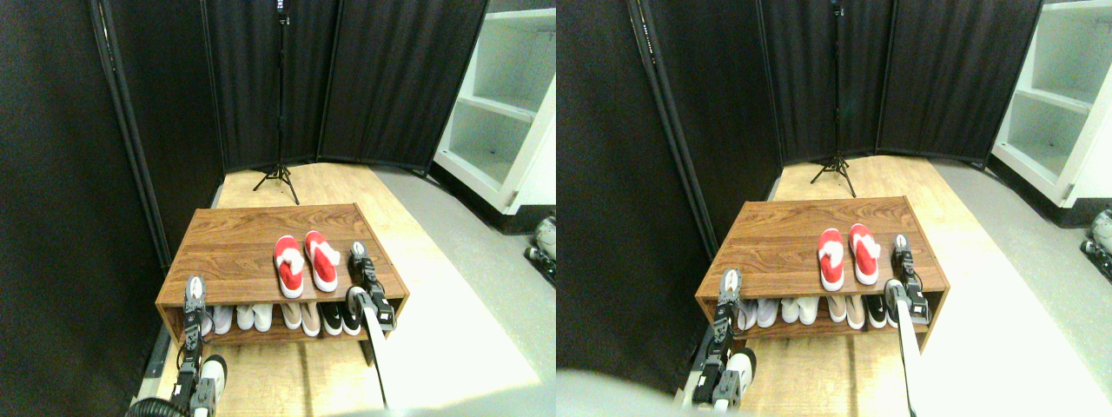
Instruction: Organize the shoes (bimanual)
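Two bright red slip-on shoes lie side by side on top of the wooden shoe rack [234, 239], toes away from me: the left shoe [288, 267] and the right shoe [321, 260], nearly touching. My right gripper [358, 254] sits on the rack top just right of the right shoe, a small gap apart. Over the rack's front left corner hangs my left gripper [195, 291], far from both shoes. Neither gripper holds anything that I can see.
The rack's lower shelf holds white [254, 317], beige [301, 316] and black [340, 318] pairs. Black folding screens close off the left and back. A tripod stand [280, 178] is behind the rack. A white shelving unit [504, 113] stands at the right.
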Controlling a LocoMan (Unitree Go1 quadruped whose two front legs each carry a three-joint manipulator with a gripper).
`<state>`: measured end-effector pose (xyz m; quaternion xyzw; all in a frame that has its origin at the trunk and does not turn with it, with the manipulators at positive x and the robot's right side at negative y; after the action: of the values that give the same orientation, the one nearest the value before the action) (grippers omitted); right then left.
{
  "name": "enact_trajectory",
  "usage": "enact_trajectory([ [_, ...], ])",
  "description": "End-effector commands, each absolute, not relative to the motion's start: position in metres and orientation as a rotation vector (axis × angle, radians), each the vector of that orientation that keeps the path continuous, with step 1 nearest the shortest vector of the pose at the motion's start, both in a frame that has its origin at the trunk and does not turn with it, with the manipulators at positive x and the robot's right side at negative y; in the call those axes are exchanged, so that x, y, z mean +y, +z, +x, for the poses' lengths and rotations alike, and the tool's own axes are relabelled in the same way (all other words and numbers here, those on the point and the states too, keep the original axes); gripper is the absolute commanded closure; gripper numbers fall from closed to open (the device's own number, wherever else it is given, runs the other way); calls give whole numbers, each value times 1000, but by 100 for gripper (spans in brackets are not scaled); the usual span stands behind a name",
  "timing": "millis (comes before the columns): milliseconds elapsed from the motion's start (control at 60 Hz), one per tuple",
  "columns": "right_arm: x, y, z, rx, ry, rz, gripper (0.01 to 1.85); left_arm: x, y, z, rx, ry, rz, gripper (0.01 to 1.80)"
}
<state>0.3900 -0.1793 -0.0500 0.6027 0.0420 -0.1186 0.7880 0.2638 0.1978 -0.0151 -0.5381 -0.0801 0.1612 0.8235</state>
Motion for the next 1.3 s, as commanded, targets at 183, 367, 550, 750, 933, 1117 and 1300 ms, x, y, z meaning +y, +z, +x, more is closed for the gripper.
enact_trajectory([
  [183,-148,-60,384,165,-226,1349,185,198,-8,264,-224,310,-1148,180],
  [367,-127,-65,380,224,-190,1358,185,199,-9,263,-239,332,-1155,180],
  [550,-109,-69,374,281,-175,1367,185,199,-9,262,-243,324,-1144,180],
  [750,-95,-72,368,321,-162,1388,185,198,-10,264,-247,337,-1164,180],
  [933,-95,-74,368,317,-158,1379,185,198,-10,267,-242,334,-1143,180],
  [1117,-105,-68,371,283,-177,1336,185,198,-11,271,-241,336,-1153,180],
  [1300,-124,-37,362,189,-96,1271,185,198,-11,276,-241,333,-1144,180],
])
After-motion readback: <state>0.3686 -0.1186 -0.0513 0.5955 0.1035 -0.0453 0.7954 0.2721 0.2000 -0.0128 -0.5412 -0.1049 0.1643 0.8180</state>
